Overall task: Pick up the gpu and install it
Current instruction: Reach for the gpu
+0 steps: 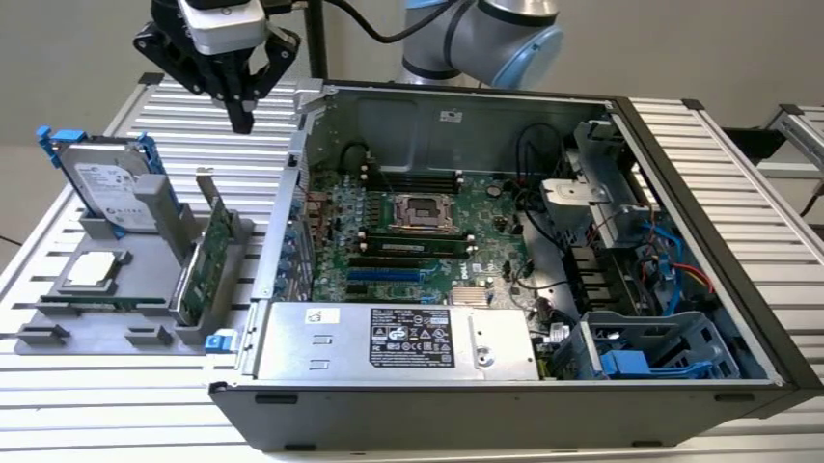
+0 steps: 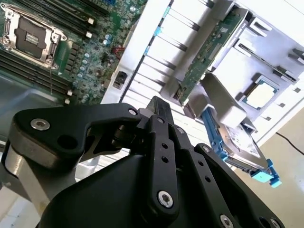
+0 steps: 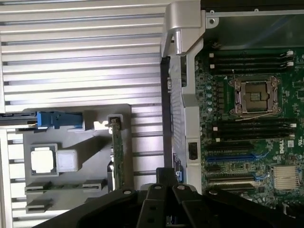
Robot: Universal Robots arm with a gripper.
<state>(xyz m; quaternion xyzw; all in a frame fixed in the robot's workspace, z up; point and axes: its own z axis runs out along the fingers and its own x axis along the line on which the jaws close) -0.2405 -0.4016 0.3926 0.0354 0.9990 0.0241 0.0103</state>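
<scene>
The gpu [image 1: 206, 258] stands on its long edge in a slot of the grey holder tray [image 1: 142, 251], at the exterior view's left, outside the case. It is a thin green card with a silver bracket rising at its far end. The first wrist view shows it edge-on [image 3: 117, 152] [image 2: 209, 52], the second at a slant. My gripper [image 1: 241, 118] hangs high above the slatted table, beyond the tray's far end and close to the case's side wall. Its black fingers [image 2: 156, 102] [image 3: 166, 173] are pressed together with nothing between them. It touches nothing.
The open computer case [image 1: 670, 154] lies on the table with its motherboard [image 1: 412, 231] and blue card slots [image 3: 232, 156] exposed. The tray also carries a silver hard drive in a blue frame [image 1: 110, 183] and a square processor chip [image 1: 93, 270]. The case wall [image 3: 183, 71] stands between tray and motherboard.
</scene>
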